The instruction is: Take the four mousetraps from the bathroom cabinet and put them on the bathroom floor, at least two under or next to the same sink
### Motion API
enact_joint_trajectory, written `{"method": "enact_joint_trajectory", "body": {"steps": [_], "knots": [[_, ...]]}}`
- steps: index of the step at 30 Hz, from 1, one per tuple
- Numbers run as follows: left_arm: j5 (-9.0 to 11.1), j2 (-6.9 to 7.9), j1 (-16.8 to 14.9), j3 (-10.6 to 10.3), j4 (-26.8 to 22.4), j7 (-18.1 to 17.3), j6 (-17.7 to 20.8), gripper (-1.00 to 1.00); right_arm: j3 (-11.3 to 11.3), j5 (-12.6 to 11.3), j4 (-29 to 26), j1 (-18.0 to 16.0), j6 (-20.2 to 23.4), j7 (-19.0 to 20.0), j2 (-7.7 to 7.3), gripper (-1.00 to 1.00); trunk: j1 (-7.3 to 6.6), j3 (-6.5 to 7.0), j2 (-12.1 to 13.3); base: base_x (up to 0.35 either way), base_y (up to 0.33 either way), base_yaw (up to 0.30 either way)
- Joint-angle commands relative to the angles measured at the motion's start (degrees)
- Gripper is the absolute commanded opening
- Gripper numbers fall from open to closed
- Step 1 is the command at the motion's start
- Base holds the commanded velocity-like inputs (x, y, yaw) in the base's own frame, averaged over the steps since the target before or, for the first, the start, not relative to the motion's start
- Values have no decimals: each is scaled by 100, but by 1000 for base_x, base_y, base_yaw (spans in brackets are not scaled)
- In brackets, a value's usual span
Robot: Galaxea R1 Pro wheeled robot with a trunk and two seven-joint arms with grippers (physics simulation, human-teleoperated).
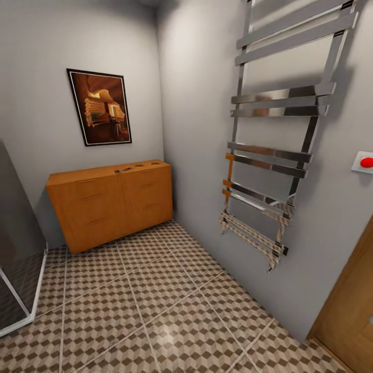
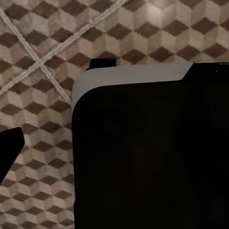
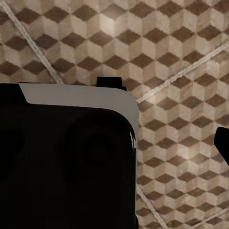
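Looking across the head view from its left edge, a glass shower enclosure (image 1: pixel 18 248) is cut off by the frame, its dark panel hiding whatever lies behind it. Next along stands the cabinet (image 1: pixel 111 202), low and orange-brown, pushed into the far corner under a framed picture (image 1: pixel 99 107). On its top, toward the right end, sit several small dark mousetraps (image 1: pixel 133 167); they are too small to count with certainty or to show any metal parts. Further right, a chrome towel rail (image 1: pixel 282 134) climbs the wall, then a red button (image 1: pixel 366 162) and the edge of a wooden door (image 1: pixel 349 311), both cropped.

The bathroom floor (image 1: pixel 155 305), with its cube pattern and pale grout, spreads from the cabinet toward the camera.

Both wrist views face down at this floor. In the left wrist view a black, pale-edged body of the robot (image 2: pixel 148 152) blocks most of the picture, and only a dark sliver of the left end effector (image 2: pixel 8 148) pokes in at the border; whether it is spread or pressed together cannot be told. In the right wrist view the right end effector (image 3: pixel 223 143) likewise shows as a dark tip, its state unreadable. The cabinet and traps lie well away from both.
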Motion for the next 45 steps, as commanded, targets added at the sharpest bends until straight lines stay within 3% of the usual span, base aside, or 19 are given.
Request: {"method": "enact_joint_trajectory", "body": {"steps": [1,31,45], "knots": [[-3,0,-4,0,2,-2,-10,100,3,1,2,-2,-20,-3,-1,100,0,-11,-3,3,0,200],[-2,0,-4,-4,-2,-2,-9,100,-1,1,5,-2,-23,-3,1,100,0,-186,-3,0,0,222],[-24,0,-4,-15,3,-2,-2,100,-5,1,4,-2,-17,-3,-4,100,0,-207,-3,35,0,55]]}}
